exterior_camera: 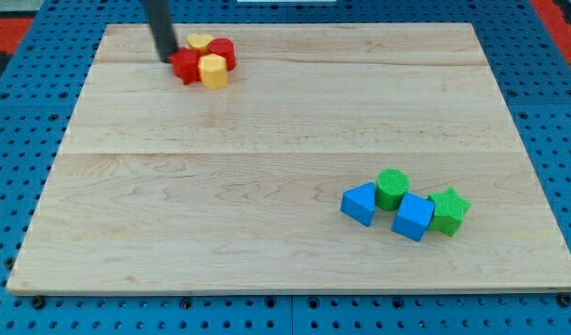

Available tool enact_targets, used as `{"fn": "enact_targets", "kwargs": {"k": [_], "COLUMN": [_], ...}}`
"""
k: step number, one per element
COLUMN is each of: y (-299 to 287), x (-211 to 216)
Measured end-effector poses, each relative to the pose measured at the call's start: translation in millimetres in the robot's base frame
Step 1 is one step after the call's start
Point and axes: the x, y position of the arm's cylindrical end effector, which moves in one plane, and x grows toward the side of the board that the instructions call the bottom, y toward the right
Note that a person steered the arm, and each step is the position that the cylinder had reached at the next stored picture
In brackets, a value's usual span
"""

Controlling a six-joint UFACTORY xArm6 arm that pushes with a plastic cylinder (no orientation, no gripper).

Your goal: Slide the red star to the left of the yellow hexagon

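Note:
The red star lies near the view's top left of the wooden board, touching the left side of the yellow hexagon. A second red block and a second yellow block sit just behind them in one tight cluster. My tip stands at the red star's upper left edge, touching or nearly touching it. The dark rod rises from there out of the view's top.
At the view's lower right lies a group: a blue block, a green cylinder, a blue cube and a green star. The board rests on a blue pegboard.

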Motion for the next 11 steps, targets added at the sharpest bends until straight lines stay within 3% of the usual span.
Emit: {"fn": "enact_targets", "kwargs": {"k": [1, 2, 3, 4, 5, 6, 7, 8, 9, 10, 11], "y": [62, 147, 187, 170, 112, 63, 85, 96, 24, 22, 145], "x": [31, 35, 71, 61, 17, 71, 118, 114, 71, 55, 55]}}
